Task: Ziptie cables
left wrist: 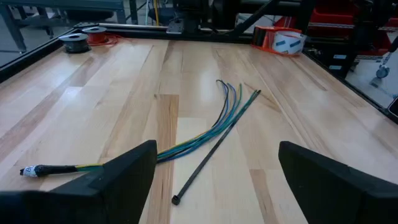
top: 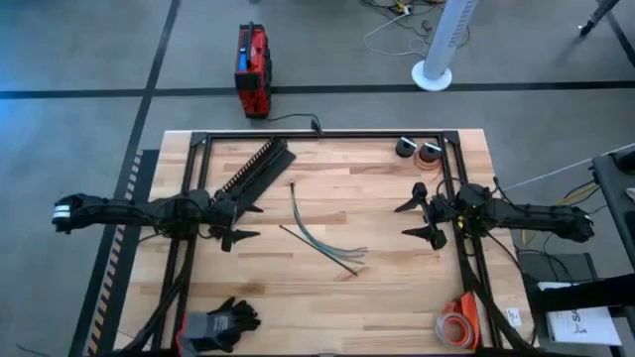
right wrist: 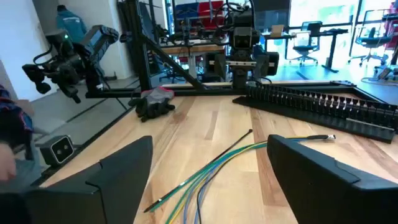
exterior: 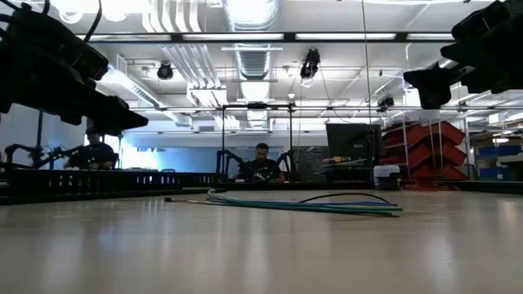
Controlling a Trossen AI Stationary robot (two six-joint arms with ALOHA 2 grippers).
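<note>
The cables, thin green, blue, grey and black wires, lie flat on the wooden table's middle. Their joined end points to the far edge and their loose ends fan apart toward the right. A thin black ziptie lies flat on the table beside the cables, one tip near the fanned end. My left gripper hovers open to the left of the cables, which show ahead of its fingers. My right gripper hovers open to their right, facing the cables and ziptie.
A black comb-toothed strip lies at the far left beside my left arm. Two spools stand at the far right, an orange tape dispenser at the near right, black gloves at the near left. A black frame rail borders the table.
</note>
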